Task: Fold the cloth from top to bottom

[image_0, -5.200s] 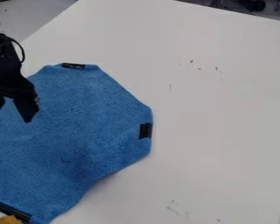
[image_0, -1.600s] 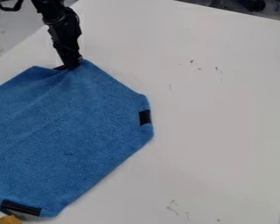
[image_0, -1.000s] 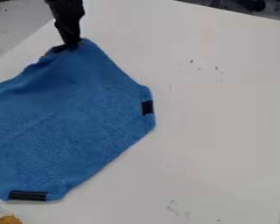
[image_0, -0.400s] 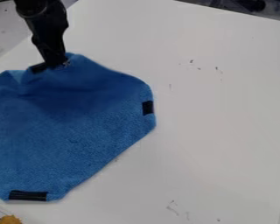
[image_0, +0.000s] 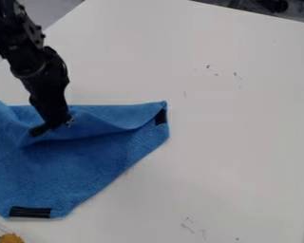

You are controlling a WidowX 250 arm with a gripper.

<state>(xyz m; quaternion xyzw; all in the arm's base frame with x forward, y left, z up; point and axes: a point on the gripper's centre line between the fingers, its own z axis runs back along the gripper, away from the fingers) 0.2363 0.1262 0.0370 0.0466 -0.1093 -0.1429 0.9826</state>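
Camera view: a blue cloth (image_0: 85, 163) lies at left on a white desk (image_0: 237, 142), its top edge pinched in the gripper (image_0: 52, 126), partly folded over. Best to carry it low to the near black strip (image_0: 30, 212), align, then release.

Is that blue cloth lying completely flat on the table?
No, the blue cloth has a raised fold where the gripper holds it.
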